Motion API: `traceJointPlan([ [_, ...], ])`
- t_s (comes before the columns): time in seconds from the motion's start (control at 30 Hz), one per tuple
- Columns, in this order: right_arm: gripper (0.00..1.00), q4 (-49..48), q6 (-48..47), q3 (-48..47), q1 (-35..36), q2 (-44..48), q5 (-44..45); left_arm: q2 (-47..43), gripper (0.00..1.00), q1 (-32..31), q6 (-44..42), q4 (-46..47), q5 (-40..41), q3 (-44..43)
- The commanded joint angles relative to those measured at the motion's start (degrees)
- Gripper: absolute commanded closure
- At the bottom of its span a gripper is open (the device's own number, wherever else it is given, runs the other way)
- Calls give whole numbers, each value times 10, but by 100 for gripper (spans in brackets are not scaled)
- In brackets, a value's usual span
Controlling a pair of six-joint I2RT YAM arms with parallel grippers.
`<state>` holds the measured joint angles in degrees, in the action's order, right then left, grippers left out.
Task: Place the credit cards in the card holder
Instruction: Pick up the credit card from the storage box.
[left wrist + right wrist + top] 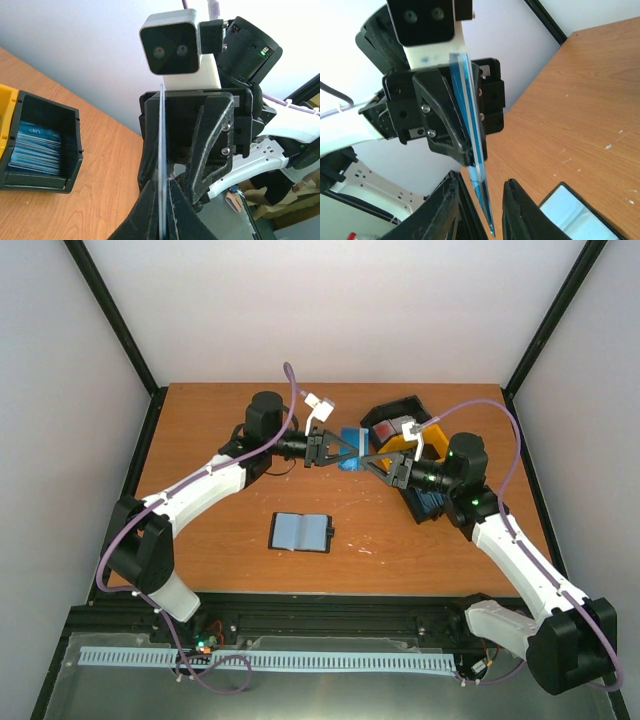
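A light blue credit card (349, 450) hangs edge-on in mid-air over the back of the table, between the two grippers. My left gripper (333, 448) is shut on it; in the left wrist view the card (162, 150) rises straight out of the closed gripper (162, 205). My right gripper (378, 462) faces it from the right and stands open. In the right wrist view the card's free end (479, 180) lies between the spread jaws of my right gripper (482, 207) with a gap on each side. The black card holder (300, 532) lies open and flat on the table, nearer the front.
A joined row of black and yellow trays (408, 435) stands at the back right. One black tray (37, 145) holds a stack of blue cards. A corner of the open card holder (580, 210) shows below the right gripper.
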<state>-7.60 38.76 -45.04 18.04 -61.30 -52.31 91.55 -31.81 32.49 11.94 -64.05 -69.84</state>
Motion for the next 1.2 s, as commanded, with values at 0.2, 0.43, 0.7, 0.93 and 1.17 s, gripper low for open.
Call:
traceJointPlan([
  [0.2, 97, 31, -16, 9, 5, 17, 24, 11, 100, 4, 28, 9, -9, -23],
  [0.43, 97, 75, -28, 7, 2, 37, 113, 29, 99, 3, 22, -7, -1, -29],
  [0.7, 97, 131, -61, -18, -28, 27, 96, 59, 98, 7, -54, -104, -22, -61],
  [0.93, 97, 142, -80, -22, -76, 29, 30, 46, 94, 25, -89, -127, -62, -60],
  [1.17, 97, 141, -69, -22, -84, 30, 36, 63, 98, 25, -63, -110, -61, -64],
])
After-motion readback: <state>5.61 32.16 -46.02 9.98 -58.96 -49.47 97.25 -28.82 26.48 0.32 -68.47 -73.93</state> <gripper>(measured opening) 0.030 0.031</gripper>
